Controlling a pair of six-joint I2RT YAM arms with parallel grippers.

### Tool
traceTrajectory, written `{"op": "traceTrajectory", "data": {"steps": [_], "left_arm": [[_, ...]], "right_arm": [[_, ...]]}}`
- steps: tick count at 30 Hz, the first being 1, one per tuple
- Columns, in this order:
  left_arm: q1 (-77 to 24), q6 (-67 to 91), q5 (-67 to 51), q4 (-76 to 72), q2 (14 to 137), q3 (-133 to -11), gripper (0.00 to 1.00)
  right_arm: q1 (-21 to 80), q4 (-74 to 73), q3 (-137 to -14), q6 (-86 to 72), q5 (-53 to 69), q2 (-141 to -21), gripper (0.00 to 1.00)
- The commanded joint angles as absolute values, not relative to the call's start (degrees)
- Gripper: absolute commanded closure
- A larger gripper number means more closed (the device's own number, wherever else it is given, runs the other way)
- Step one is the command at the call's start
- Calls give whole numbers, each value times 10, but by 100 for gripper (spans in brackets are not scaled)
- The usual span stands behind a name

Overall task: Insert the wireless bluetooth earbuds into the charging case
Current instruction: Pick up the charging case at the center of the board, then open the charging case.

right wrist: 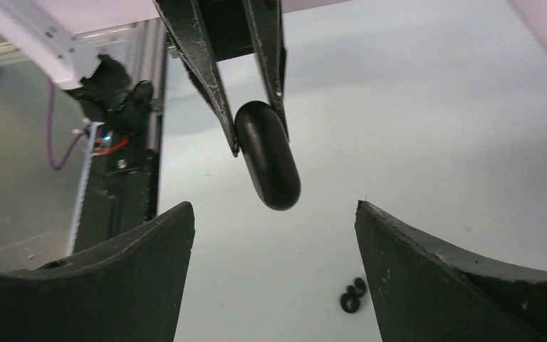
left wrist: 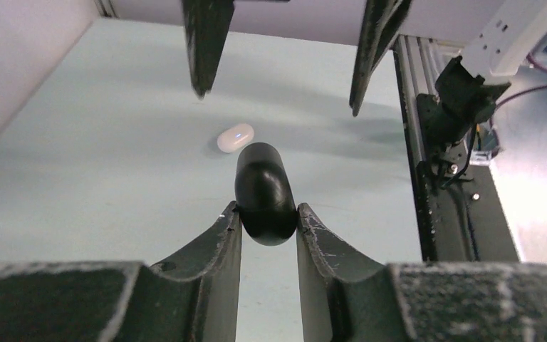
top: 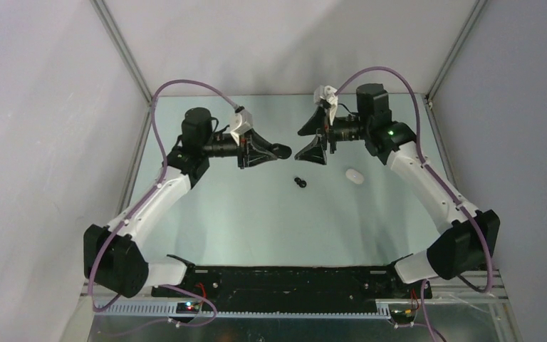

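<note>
Left fingers (left wrist: 222, 239) clamp the smooth, probably slippery black case (left wrist: 263, 192) by one end, right fingers (right wrist: 149, 249) spread wide facing it, while two tiny, likely light, roll-prone black buds (top: 300, 182) lie on the table (top: 256, 221) near that case, probably best pinched across their sides.

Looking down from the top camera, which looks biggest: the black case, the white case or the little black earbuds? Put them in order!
1. The white case and the black case: about alike. The black one, pinched in the left gripper, is partly hidden, so I won't rank them.
2. The black earbuds: clearly smallest.
</note>
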State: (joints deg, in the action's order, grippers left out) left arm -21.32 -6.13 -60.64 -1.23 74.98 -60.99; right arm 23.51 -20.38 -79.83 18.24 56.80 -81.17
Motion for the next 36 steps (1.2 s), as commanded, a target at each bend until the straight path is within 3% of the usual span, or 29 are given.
{"op": "traceTrajectory", "data": {"steps": [1, 6, 19, 36], "left_arm": [[-212, -165, -635, -13, 717, -606, 100], [-212, -167, -638, -11, 717, -604, 100], [-212, -168, -648, -11, 721, -603, 100], [-210, -136, -624, -15, 723, -601, 100]], "right_arm": [[254, -284, -847, 227, 653, -852, 18], [283, -274, -850, 253, 611, -868, 21], [245, -149, -889, 100, 571, -929, 38], [242, -111, -845, 71, 589, -909, 40]]}}
